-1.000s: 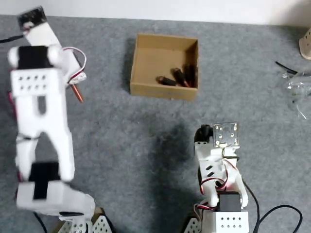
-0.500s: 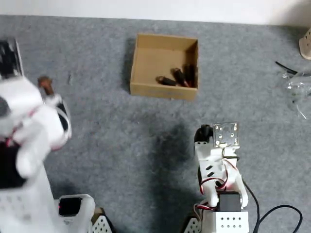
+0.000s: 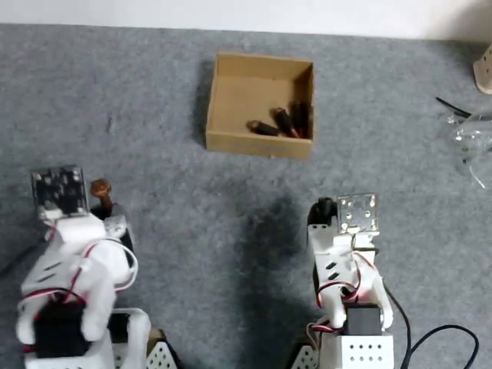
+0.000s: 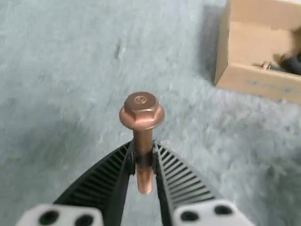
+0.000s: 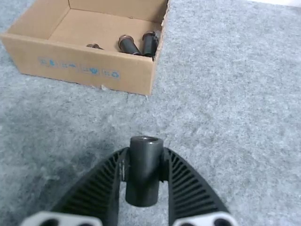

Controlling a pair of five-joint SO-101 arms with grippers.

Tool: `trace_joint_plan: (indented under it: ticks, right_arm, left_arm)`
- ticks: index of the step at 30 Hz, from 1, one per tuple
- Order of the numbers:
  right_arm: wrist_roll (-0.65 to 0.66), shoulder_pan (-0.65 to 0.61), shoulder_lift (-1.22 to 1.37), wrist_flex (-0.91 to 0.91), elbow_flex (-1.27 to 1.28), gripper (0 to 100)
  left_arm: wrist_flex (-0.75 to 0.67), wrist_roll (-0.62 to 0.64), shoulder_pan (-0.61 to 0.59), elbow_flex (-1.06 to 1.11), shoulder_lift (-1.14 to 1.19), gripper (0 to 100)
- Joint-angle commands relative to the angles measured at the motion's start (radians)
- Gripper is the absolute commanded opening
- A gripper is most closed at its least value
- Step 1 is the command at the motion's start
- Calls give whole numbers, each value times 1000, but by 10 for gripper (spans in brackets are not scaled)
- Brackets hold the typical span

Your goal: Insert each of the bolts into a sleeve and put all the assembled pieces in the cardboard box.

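Lengthwise in left gripper [image 4: 143, 154], bolt [image 4: 141, 115] head-outward

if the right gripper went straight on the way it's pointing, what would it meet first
Likely the grey carpet ahead of the right gripper and its sleeve; if it clears that, the cardboard box, near its corner. Depth unclear.

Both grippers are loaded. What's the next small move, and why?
Probably swing the left gripper toward the right gripper and line the bolt up with the sleeve. Each piece is clamped separately, the arms stand apart, and the sleeve's open end looks empty.
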Motion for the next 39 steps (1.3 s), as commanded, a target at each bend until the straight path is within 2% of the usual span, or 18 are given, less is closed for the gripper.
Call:
trace_joint_plan:
  ticks: [1,6,14,17,24,27,32,39]
  right_arm:
    - [-8,12,-12,-38,58,5]
    - [-9,-107,-12,-41,58,9]
    - [-3,-234,-12,-42,84,9]
    - [-3,-274,-12,-42,91,9]
    - [-3,-386,-12,-42,93,10]
    - [-3,-410,-12,-42,93,10]
    - [-3,-456,-12,-44,114,10]
    - [-3,-533,-12,-176,114,10]
  left_arm:
    - [-236,-8,73,255,-191,5]
    - [-397,-8,196,421,-337,5]
    - [-597,-3,458,542,-340,5]
    - [-736,-3,473,604,-340,5]
    - [-1178,-2,479,789,-335,5]
    - [-1165,26,472,786,-338,5]
    - [-1066,224,478,786,-338,5]
    - [-1063,244,473,786,-338,5]
